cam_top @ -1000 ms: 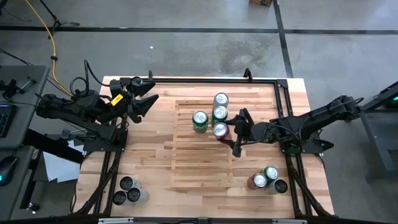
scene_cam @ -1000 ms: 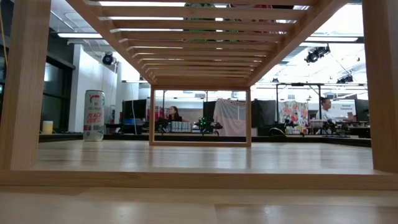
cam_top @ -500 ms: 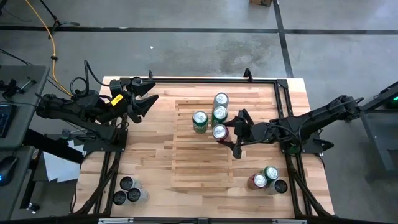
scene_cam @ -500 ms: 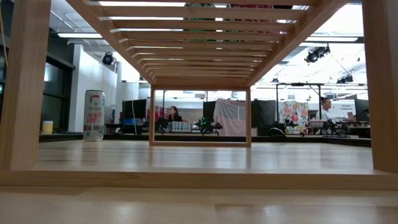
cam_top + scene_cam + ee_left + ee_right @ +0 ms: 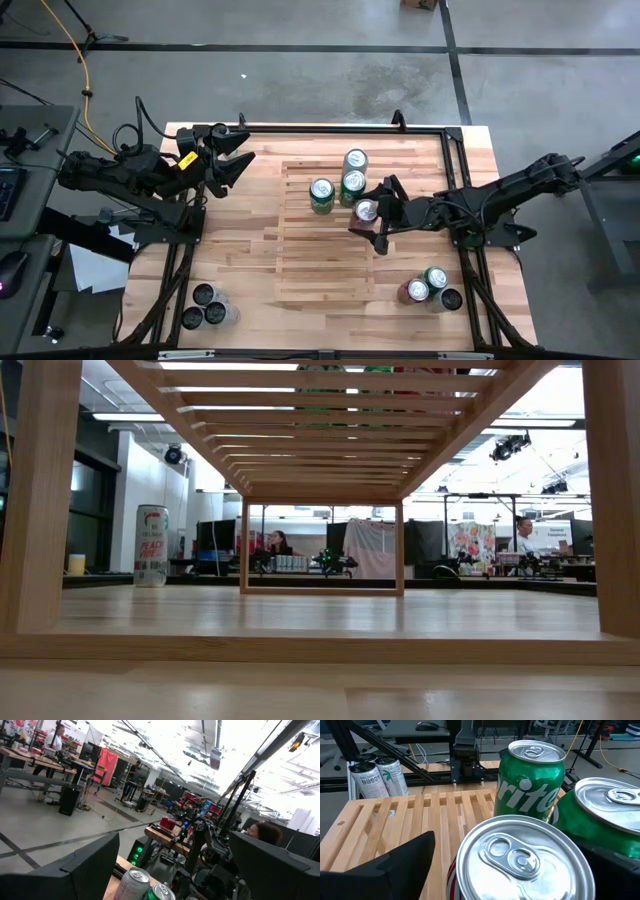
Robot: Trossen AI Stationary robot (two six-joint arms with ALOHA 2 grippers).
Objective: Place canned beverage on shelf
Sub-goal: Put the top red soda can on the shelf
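Your red can [image 5: 366,211] sits a bit nearer the shelf's right edge than a moment ago. Before, it was tucked close under the green cans; now it stands a little off from them. Your right gripper's jaws have also opened wider.

The shelf [image 5: 310,262] lies in the middle of the table [image 5: 250,250]. Two green cans [image 5: 352,183] and a silver one stand near its back edge, and the red can is on the slats just beside them.

Your right gripper [image 5: 374,213] reaches in from the right edge. Its jaws are spread about one can wide, with the red can between them. The fingers have let go of it.

Your left gripper [image 5: 240,163] waits over the table's back left corner, jaws spread and holding nothing.
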